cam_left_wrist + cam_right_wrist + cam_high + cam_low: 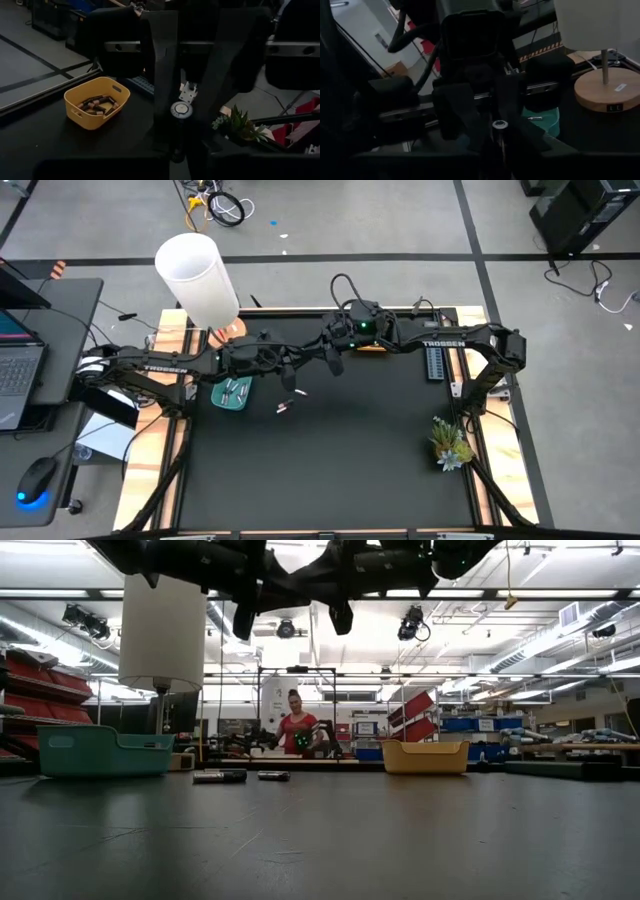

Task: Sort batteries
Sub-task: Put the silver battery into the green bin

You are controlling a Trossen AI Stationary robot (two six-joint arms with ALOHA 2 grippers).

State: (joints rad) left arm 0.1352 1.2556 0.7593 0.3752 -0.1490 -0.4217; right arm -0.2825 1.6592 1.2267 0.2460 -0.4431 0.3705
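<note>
The desk (330, 470) is showing a matt black, smooth top with pale wood edging. The yellow bin (96, 102) and teal bin (98, 752) are looking like smooth plastic. The lamp base (606, 89) is showing light wood. The battery (181, 110) end is gleaming, perhaps metal.

High view: straight down over the whole black table (330, 470). Low view: level at tabletop height, facing the room. Each wrist view looks close along its own arm toward the other. High and low share the teal plastic bin (232, 393) (95, 751).
</note>
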